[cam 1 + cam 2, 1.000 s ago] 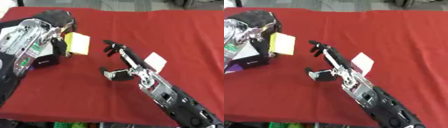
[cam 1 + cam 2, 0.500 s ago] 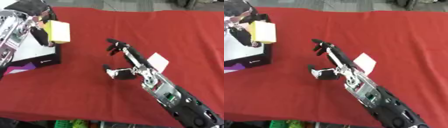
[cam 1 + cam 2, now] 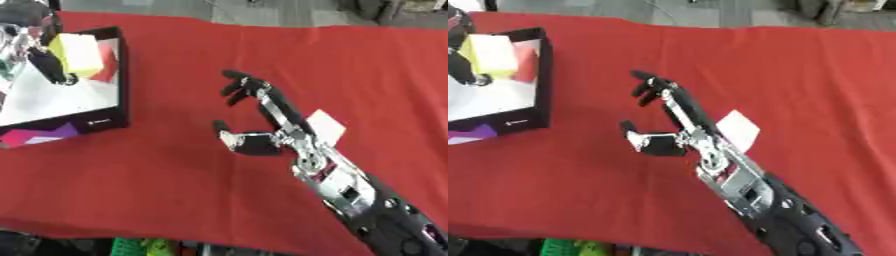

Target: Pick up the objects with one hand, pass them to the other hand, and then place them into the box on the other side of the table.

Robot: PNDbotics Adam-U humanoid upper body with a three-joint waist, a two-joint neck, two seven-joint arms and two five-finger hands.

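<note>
My left hand [image 3: 35, 47] is at the upper left, over the black-walled box [image 3: 119, 90], with its fingers curled round a yellow and white block [image 3: 77, 53]. A red piece [image 3: 107, 70] lies inside the box beside the block. My right hand [image 3: 262, 112] hovers open over the middle of the red tablecloth, fingers stretched away from me and thumb out to the left, holding nothing. A white block sits on the cloth just right of that hand.
The red cloth [image 3: 175, 175] covers the whole table. The box has a white floor and a purple patch [image 3: 39, 135] on its near side. Grey floor shows beyond the far edge, and green items [image 3: 144, 247] sit below the near edge.
My left hand has carried the yellow block leftward and away, from beside the box to over its inside. The camera has shifted too. The right hand stays open in place.
</note>
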